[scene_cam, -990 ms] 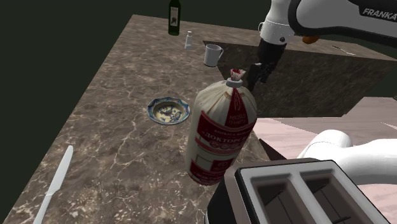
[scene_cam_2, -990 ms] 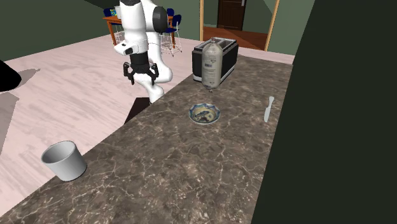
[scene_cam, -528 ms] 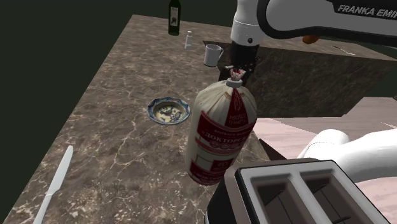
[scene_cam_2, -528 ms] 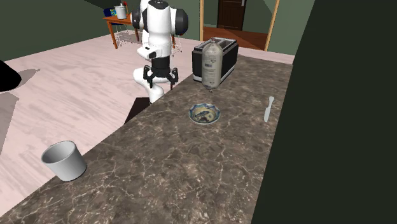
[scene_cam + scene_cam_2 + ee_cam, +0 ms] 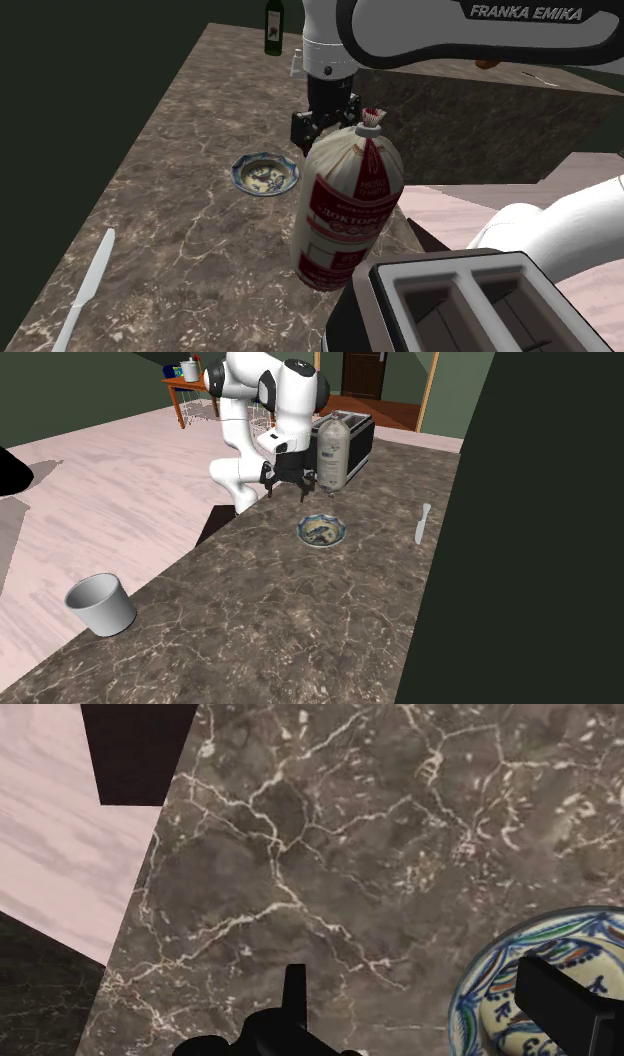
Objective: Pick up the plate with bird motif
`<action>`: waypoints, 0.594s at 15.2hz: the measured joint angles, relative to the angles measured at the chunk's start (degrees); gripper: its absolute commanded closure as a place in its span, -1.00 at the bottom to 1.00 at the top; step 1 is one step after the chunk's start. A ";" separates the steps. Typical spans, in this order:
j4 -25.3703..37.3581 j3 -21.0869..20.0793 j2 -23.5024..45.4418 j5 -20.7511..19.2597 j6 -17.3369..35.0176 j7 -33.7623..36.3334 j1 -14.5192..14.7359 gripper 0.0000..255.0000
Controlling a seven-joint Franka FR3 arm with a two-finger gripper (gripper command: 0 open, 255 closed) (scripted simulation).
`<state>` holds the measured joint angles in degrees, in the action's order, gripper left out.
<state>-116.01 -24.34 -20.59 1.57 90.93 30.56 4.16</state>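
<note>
A small plate [image 5: 265,174] with a blue rim and a painted pattern lies on the brown marble counter [image 5: 190,190]. In the second exterior view the plate [image 5: 321,532] sits in front of a tall wrapped package. My black gripper [image 5: 318,124] hangs above the counter, just past the plate toward the shoulder view's upper right, close to the package's top. In the wrist view the gripper [image 5: 425,1004] is open with bare marble between its fingers [image 5: 294,994], and the plate's rim [image 5: 490,984] curves in beside one finger.
A tall white and red wrapped package [image 5: 348,205] stands upright beside the plate, with a black toaster [image 5: 450,305] behind it. A white knife [image 5: 85,290] lies near the counter's edge. A white cup [image 5: 101,603], a dark bottle [image 5: 273,25] and a small shaker [image 5: 296,62] stand farther off.
The arm has swung from beyond the counter's edge to over the counter, bringing the gripper close to the plate. The plate and the package have not moved.
</note>
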 measured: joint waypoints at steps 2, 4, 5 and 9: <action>4.35 -2.69 4.74 -1.25 -0.50 4.07 0.00 -1.00; 7.88 -5.32 9.37 -2.81 -0.49 8.46 0.31 -1.00; 10.47 -6.60 12.04 -3.86 -1.10 10.72 0.57 -1.00; 20.79 -10.52 23.51 -9.36 -3.51 19.45 2.78 -1.00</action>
<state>-95.22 -34.86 2.91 -7.78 87.42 50.01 6.94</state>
